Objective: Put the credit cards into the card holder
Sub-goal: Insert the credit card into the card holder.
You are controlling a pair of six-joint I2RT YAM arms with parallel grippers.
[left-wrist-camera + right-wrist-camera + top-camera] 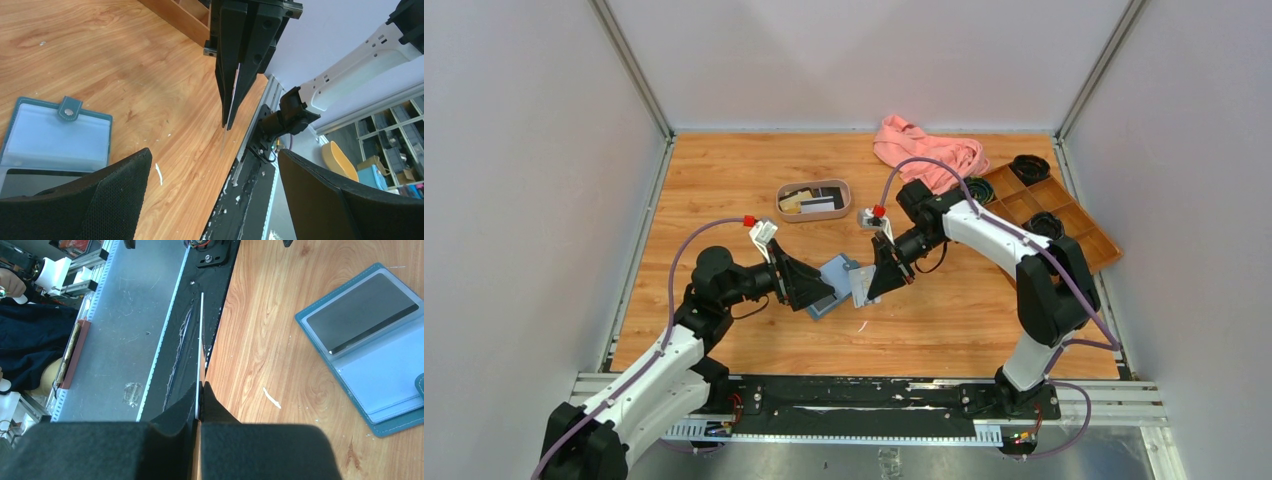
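Left gripper (215,156): I see its fingers spread wide, nothing between them, high over the table (724,180) just beside the card holder.
Right gripper (200,387): pressed together on a thin pale card (202,335), pinched by one end, the rest sticking out past the fingertips.
Held card: both wrist cameras show it edge-on, so I cannot read its face. From above it looks white-grey. I cannot tell whether its far edge touches the wood.
Card holder (57,137): lies open and flat near the middle of the table, between the two grippers, its pale blue inside facing up.
Holder, hidden parts: from above the left gripper covers part of it. In the left wrist view a finger cuts off its near corner. In the right wrist view the snap tab runs off the frame edge.
Black card (362,312): sits in one clear pocket of the holder.
Tray (780,200): oval, farther back, well apart from the holder.
Tray cards (812,203): gold-tan and dark ones, too small for me to count.
White scrap (271,397): lies on the wood near the holder, and I cannot make out what it is.
Pink cloth (929,150): bunched at the back right, beside the wooden box.
Wooden box (1024,205): partly behind the right arm.
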